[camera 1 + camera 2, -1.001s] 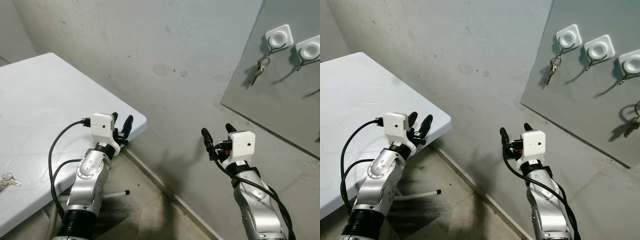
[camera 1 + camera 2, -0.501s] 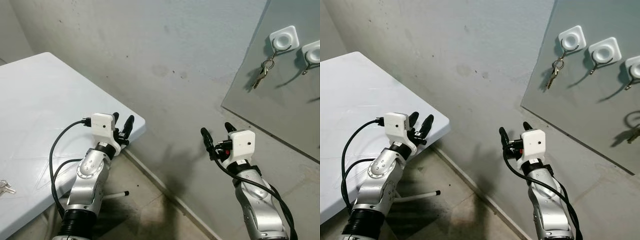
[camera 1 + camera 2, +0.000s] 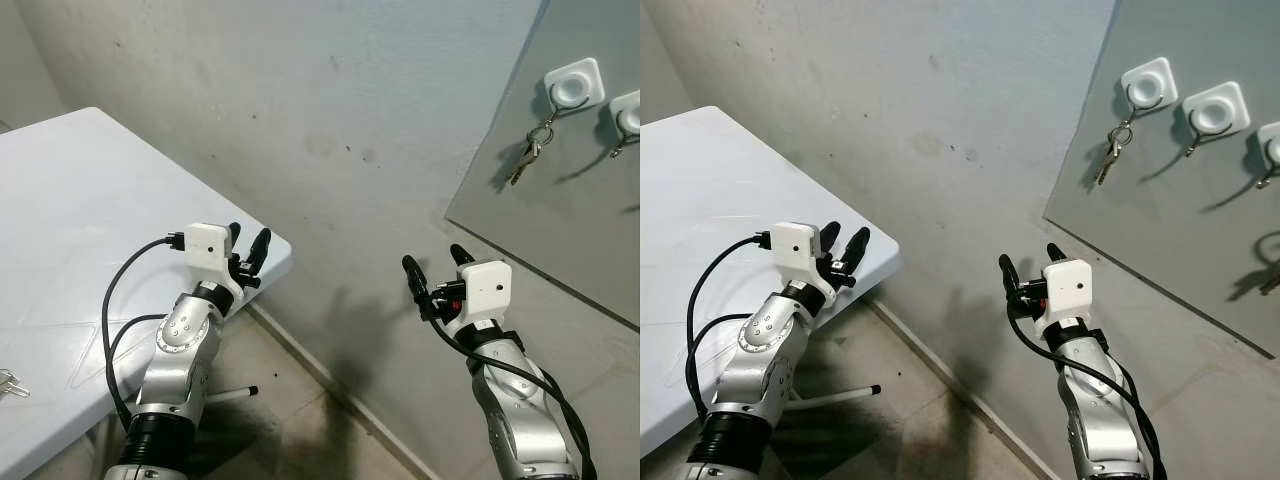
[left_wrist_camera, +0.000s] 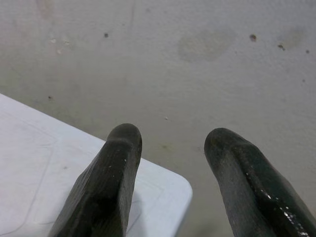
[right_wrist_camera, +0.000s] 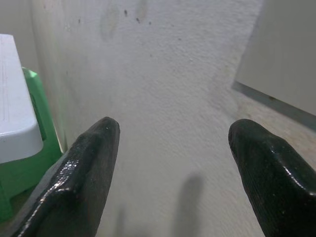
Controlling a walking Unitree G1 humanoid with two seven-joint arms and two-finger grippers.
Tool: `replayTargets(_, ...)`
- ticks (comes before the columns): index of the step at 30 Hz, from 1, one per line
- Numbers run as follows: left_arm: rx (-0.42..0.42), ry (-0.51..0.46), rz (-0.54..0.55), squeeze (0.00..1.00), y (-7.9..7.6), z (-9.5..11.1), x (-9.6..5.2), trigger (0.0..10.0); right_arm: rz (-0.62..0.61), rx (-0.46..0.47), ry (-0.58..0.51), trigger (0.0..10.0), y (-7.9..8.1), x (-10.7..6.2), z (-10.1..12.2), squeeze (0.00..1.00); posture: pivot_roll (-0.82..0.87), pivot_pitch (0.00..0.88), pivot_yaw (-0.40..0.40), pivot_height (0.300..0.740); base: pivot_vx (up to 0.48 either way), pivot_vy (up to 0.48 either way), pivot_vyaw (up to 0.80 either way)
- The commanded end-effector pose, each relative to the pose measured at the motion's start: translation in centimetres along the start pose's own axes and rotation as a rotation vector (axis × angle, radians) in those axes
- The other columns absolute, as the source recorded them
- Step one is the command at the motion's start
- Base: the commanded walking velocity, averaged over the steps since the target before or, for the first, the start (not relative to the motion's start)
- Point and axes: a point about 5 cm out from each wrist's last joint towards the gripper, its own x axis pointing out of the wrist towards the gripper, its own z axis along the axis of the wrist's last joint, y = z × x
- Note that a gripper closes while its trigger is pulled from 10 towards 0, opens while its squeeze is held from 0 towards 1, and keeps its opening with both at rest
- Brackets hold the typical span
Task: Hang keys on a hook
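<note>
Left pincer: the left pincer [image 3: 246, 248] is hovering over the near corner of the white table [image 3: 70, 230], its two black fingers [image 4: 111, 182] standing apart and gripping nothing, pointing at the grey wall [image 3: 330, 130].
Right pincer: the right pincer [image 3: 436, 267] is hanging in the air in front of the wall, fingers [image 5: 84, 173] spread wide and empty, pointing level at the bare wall left of the grey panel [image 3: 1200, 220].
Keys on table: a set of keys [image 3: 8, 383] is lying on the table, nearer the camera than the left pincer and to its left, at the picture's edge.
Hooks: white square hooks [image 3: 1148, 86] are sitting on the panel, above and to the right of the right pincer, well apart from it.
Hung keys: one bunch of keys [image 3: 1110, 155] is dangling from the leftmost hook.
Stool: a green stool [image 5: 24, 158] is standing beside the table's edge, seen past the right pincer's finger.
</note>
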Motion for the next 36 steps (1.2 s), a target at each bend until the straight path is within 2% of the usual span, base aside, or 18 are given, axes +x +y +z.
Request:
replayTargets(1,0.007,0.001,0.005,0.00,0.28,0.06,0.01,10.0,0.004,0.003,-0.004,10.0,-0.01,0.02,0.05,0.00,-0.14,0.000,-0.063,0.724,0.000,0.000,0.80)
replayTargets(28,0.010,0.018,0.022,0.00,0.41,-0.05,-0.05,10.0,0.009,0.017,-0.009,10.0,-0.18,-0.14,0.22,0.00,-0.14,0.000,-0.062,0.724,0.000,0.000,0.80)
replayTargets(32,-0.004,0.022,0.028,0.00,0.58,-0.10,-0.08,10.0,0.012,0.063,-0.025,10.0,-0.10,-0.13,0.36,0.00,-0.14,0.000,-0.062,0.724,0.000,0.000,0.00)
replayTargets(36,-0.009,0.026,0.035,0.00,0.68,-0.10,-0.09,10.0,0.013,0.066,-0.028,10.0,-0.14,-0.16,0.47,0.00,-0.14,0.000,-0.059,0.724,0.000,0.000,0.00)
